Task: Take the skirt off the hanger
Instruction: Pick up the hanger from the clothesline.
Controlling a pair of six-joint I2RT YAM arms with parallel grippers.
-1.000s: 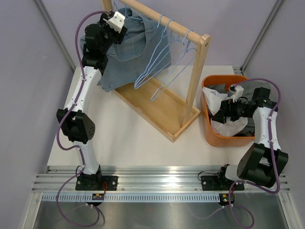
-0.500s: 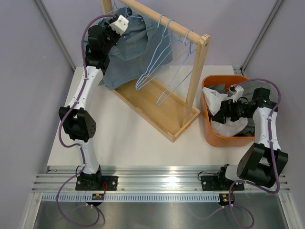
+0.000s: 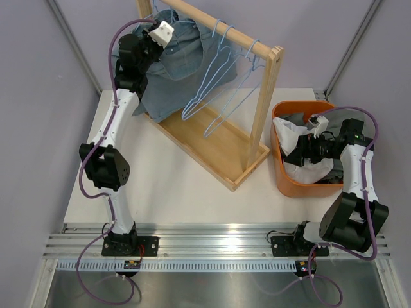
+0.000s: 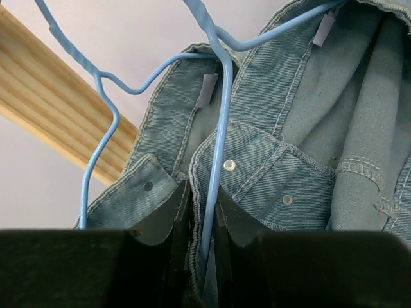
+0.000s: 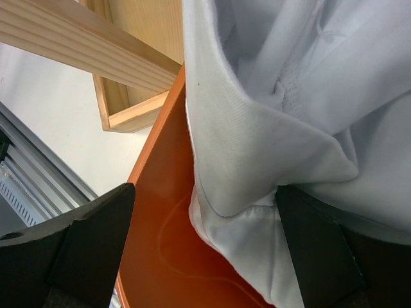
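Note:
The denim skirt hangs on a blue wire hanger at the left end of the wooden rack's rail. My left gripper reaches up at the skirt's waistband, and its jaws are pressed together on the stitched denim edge with the hanger's wire running between them. In the top view the left gripper sits against the skirt's upper left. My right gripper stands wide open in the orange basket, and loose white cloth lies between its fingers.
Several empty blue hangers dangle from the rail to the right of the skirt. The rack's wooden base tray runs diagonally across the table. The orange basket at the right holds white and grey clothes.
My left gripper has closed down on the skirt's waistband and the hanger wire, and the skirt has shifted slightly. The right arm has not moved.

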